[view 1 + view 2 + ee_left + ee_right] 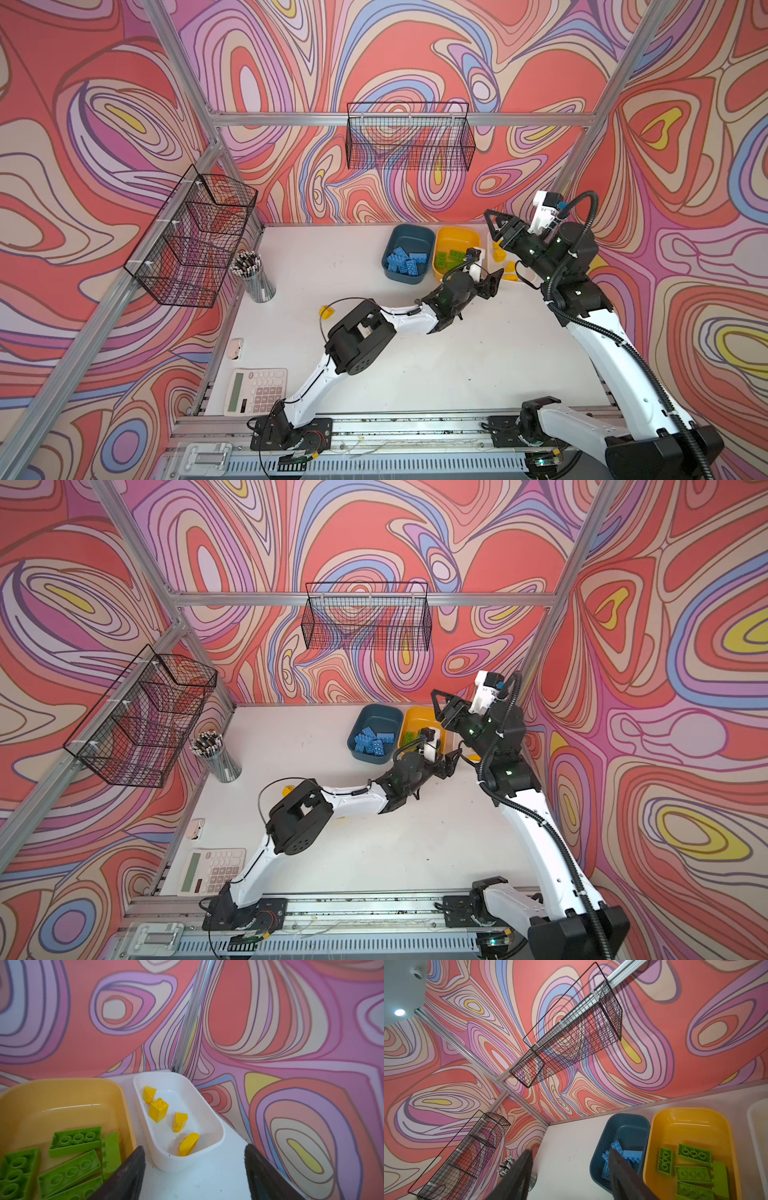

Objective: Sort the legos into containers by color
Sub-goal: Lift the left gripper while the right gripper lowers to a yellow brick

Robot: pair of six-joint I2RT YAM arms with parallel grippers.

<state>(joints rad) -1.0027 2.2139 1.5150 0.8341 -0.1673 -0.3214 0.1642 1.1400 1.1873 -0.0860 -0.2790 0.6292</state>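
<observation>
My left gripper [194, 1147] gapes empty; the yellow legos [158, 1110] look light, hard and slick, best pinched across flat sides.

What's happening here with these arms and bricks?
Two robot arms are sorting legos by color. Blue legos lie in the teal tub, green legos in the yellow tub, yellow legos in the white tub. The left end effector is open and empty by the white tub; the right end effector hangs open near the tubs. Two yellow pieces lie on the table.
</observation>
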